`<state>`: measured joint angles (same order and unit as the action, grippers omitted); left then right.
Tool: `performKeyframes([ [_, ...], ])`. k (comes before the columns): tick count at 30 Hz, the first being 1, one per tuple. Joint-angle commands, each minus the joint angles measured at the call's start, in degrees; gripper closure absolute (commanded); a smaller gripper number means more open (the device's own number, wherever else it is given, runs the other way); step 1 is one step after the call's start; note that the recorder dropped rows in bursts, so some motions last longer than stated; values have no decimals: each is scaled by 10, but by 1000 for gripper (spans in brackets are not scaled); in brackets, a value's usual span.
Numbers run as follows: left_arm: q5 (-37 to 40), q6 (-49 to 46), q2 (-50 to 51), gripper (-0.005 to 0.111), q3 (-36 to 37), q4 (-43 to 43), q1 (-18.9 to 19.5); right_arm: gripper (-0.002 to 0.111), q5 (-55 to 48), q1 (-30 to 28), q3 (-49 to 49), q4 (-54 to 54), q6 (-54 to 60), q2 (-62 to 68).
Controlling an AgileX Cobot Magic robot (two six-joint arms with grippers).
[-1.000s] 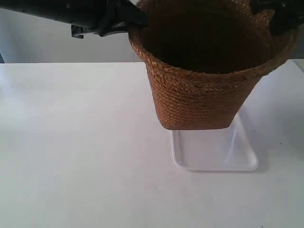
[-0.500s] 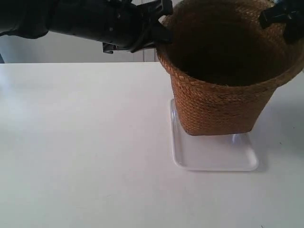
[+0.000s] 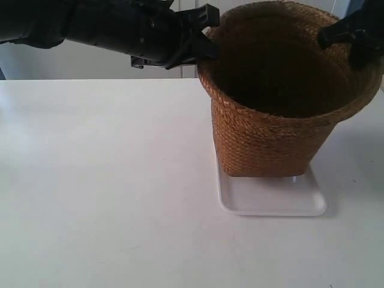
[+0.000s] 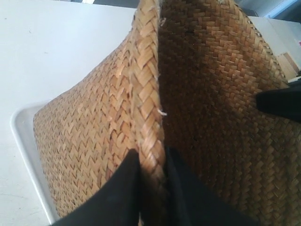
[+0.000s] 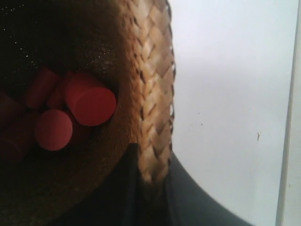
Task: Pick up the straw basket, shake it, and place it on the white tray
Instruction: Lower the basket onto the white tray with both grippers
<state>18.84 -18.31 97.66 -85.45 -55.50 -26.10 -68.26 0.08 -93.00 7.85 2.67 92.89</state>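
The brown straw basket (image 3: 270, 144) stands upright over the white tray (image 3: 270, 203), its base down on the tray's far half or just above it. In the left wrist view my left gripper (image 4: 150, 157) is shut on the braided rim of the basket (image 4: 146, 94), one finger outside and one inside, and the tray (image 4: 26, 141) shows beside the basket's wall. My right gripper (image 5: 153, 157) is shut on the opposite rim of the basket (image 5: 153, 94). In the exterior view, black arms meet the rim at both sides.
Several red cylinders (image 5: 89, 103) lie in the basket's dark bottom. The white table (image 3: 102, 180) spreads around the tray. A pale wall (image 3: 72, 63) runs behind the table.
The basket, held higher and further left a second ago, has moved right and come down to the tray. Both arms moved with it, still holding the rim.
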Motion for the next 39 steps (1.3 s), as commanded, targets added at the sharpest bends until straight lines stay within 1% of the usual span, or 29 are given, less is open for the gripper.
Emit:
performKeyframes([
  [1, 4, -15, -4, 107, -14, -11, -3, 108, -17, -2, -2, 10, 14, 6],
  [8, 11, -11, 17, 107, -14, -11, -3, 108, -17, -2, -2, 30, 10, 9],
  [17, -2, -12, 18, 107, -27, -10, -3, 108, -17, -1, -2, 12, 1, 15],
  [22, -1, -15, 18, 107, -27, 11, -3, 108, -17, -1, -2, 12, 1, 17],
  [39, 9, -15, 30, 107, -27, 15, -3, 108, -14, -2, -1, 14, 1, 16],
])
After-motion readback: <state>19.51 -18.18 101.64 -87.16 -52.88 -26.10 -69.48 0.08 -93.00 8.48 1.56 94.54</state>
